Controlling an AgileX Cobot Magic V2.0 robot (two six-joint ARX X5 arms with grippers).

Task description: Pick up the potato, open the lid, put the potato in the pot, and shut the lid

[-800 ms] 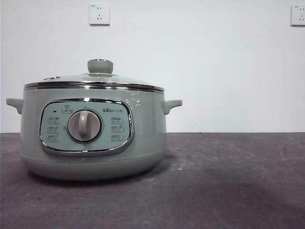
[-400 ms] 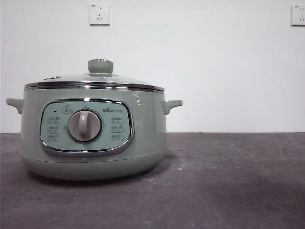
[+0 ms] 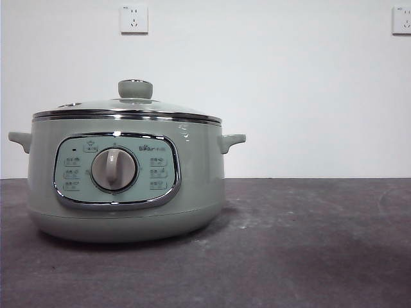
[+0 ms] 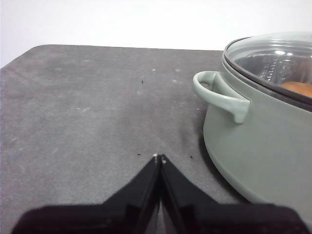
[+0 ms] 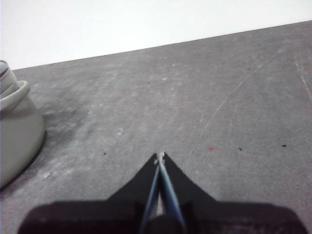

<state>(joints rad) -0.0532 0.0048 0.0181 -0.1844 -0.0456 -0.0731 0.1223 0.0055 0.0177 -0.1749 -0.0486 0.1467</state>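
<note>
The sage-green pot stands on the dark table at the left of the front view. The glass lid with its green knob rests shut on its rim. In the left wrist view the pot is near, and the orange-brown potato shows through the lid, inside the pot. My left gripper is shut and empty above the bare table beside the pot's handle. My right gripper is shut and empty, with the pot's edge to one side.
The dark grey table stretches to the right of the pot. A white wall with two sockets stands behind. No arm shows in the front view.
</note>
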